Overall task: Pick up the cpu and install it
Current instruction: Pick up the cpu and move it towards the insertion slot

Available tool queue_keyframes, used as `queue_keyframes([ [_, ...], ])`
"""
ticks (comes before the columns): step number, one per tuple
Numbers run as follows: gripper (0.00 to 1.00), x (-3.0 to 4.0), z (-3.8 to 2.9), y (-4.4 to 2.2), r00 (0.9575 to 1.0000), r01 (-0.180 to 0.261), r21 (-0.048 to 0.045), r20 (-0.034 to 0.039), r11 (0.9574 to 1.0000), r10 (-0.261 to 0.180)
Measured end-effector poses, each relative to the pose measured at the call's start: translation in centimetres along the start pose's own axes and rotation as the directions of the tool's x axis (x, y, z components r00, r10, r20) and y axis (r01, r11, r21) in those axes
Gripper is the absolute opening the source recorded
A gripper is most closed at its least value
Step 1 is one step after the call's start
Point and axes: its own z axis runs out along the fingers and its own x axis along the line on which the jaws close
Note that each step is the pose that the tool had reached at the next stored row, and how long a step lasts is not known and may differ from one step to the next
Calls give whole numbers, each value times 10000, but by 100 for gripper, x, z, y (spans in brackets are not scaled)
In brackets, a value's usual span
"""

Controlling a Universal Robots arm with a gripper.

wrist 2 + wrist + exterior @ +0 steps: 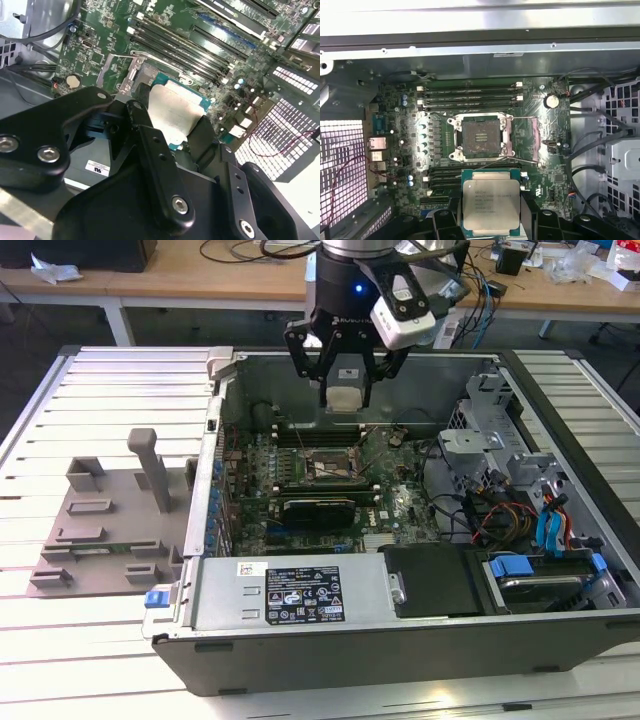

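The gripper [343,398] is closed on the cpu [491,202], holding it by its edges with the silver top flat, above the motherboard [410,125] inside the open computer case [300,592]. In the first wrist view the cpu hangs just beside the open socket [481,137], whose load plate [527,140] is swung aside. Memory slots [470,95] flank the socket, a black expansion card [318,508] lies nearby, and a grey fixture [110,530] sits outside the case.

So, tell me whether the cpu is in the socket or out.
Out: the tool holds the cpu above the board, and the socket sits empty.
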Motion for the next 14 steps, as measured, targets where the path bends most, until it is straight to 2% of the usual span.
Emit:
queue_keyframes([
  [14, 55, -7, 123, 13, 10000, 0, 1, 0, 10000, 0],
])
